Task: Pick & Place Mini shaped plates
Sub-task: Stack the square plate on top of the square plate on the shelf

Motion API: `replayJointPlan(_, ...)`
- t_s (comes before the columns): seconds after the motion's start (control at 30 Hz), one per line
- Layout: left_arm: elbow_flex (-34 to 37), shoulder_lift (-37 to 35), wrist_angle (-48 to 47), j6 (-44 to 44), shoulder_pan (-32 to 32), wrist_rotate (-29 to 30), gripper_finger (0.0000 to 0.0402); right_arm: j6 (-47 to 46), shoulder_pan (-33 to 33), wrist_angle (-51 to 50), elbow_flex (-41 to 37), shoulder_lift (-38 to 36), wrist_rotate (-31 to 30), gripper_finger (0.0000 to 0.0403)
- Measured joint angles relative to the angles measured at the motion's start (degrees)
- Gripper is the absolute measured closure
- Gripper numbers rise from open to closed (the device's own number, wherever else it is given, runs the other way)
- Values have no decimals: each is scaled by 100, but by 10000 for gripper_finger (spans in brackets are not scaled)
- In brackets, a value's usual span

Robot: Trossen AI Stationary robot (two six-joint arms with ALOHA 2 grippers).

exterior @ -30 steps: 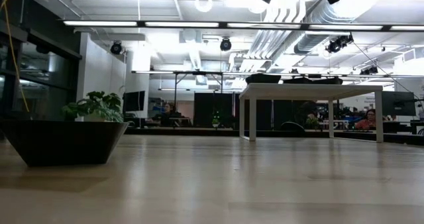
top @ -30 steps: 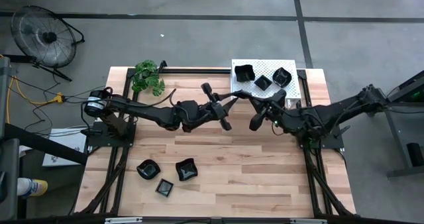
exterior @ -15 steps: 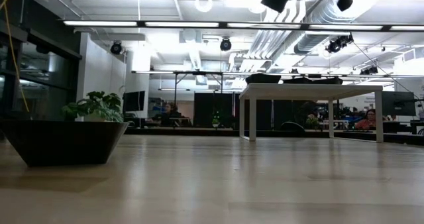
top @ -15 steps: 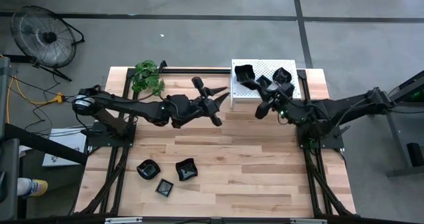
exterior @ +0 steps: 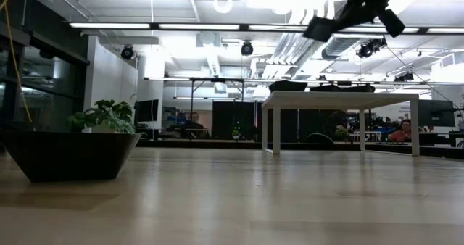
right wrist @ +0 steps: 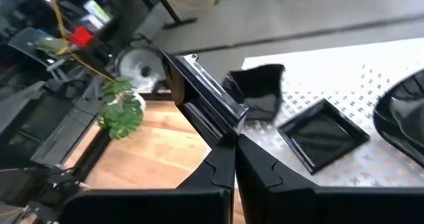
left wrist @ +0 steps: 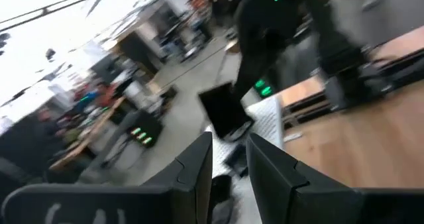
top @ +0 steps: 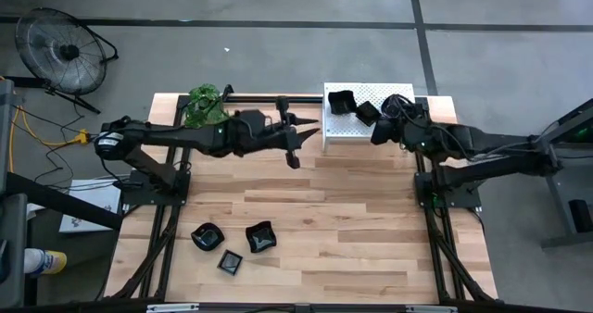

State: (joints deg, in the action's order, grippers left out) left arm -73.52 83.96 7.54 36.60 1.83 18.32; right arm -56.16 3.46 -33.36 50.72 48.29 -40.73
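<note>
the right gripper [top: 378, 135] is hanging over the white perforated rack [top: 339, 130] at the bench's [top: 371, 239] far right corner, its fingers [right wrist: 222, 161] pressed together and pinching the rim of a square black mini plate [right wrist: 199, 95] that is tilting above the rack. on the rack, a deep square plate [top: 342, 100], a flat square plate [top: 367, 112] and a rounded plate [right wrist: 405, 114] are sitting close together. the left gripper [top: 298, 133] is hovering near the bench's far edge, just beside the rack's left side, its fingers [left wrist: 199, 168] slightly spread with nothing between them. three more mini plates [top: 232, 245] are lying near the bench's near-left corner.
</note>
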Motion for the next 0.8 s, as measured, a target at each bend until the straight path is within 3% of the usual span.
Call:
replayJointPlan(0.33,0,0,-170,-265,877,-2453,312,-240,1445,-549,0,13,1410,403)
replayJointPlan(0.8,0,0,-518,-81,1644,-4937,312,-279,2939,-664,0,273,3308,403)
